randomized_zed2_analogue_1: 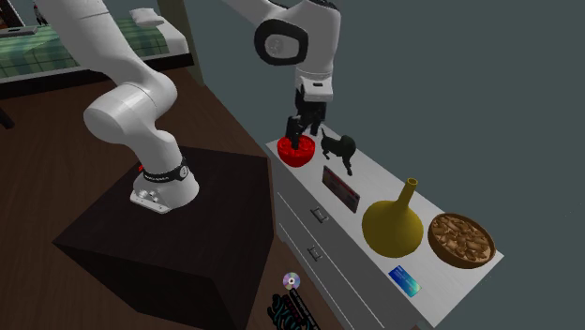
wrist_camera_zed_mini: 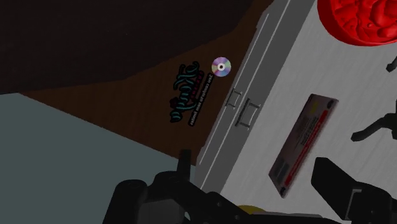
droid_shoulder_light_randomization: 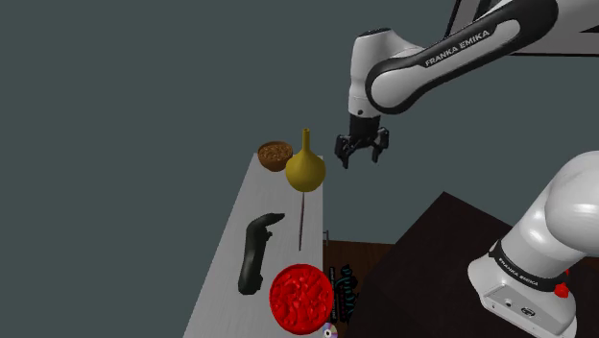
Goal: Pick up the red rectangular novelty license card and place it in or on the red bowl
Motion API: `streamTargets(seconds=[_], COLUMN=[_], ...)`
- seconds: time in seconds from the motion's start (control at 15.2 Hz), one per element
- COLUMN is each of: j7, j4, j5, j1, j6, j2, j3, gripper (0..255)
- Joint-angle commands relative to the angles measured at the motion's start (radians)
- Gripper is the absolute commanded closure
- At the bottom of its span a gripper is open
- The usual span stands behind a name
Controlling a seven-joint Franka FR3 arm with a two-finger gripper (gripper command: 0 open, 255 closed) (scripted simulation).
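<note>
Second exterior view: the red card (randomized_zed2_analogue_1: 340, 187) is standing on its long edge at frame centre on the white desk (randomized_zed2_analogue_1: 375, 169), between the red bowl (randomized_zed2_analogue_1: 298, 153), upper left, and a yellow vase (randomized_zed2_analogue_1: 392, 225), lower right. Wrist view: the fingers (wrist_camera_zed_mini: 337, 184) are standing apart, gripping nothing.

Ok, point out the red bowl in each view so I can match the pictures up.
Shoulder view: red bowl at the bottom middle, at the near end of the cabinet top.
Second exterior view: bowl at the upper middle, at the cabinet's far end, partly behind the tool.
Wrist view: bowl just past the red card.
Shared landmark: the red card, standing between bowl and yellow vase.
</note>
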Motion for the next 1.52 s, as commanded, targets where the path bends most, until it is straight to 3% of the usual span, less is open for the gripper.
streamTargets(seconds=[0.0,0.59,1.19,1.45], j7=[0.055,0.289,0.465,0.472], j4=[0.023,0.198,0.481,0.493], j5=[-0.002,-0.066,-0.103,-0.108], j1=[0.001,0.031,0.107,0.115], j6=[0.055,0.242,0.328,0.356], j2=[0.076,0.438,0.795,0.835], j3=[0.016,0.033,-0.018,-0.025], gripper=[0,0,0,0])
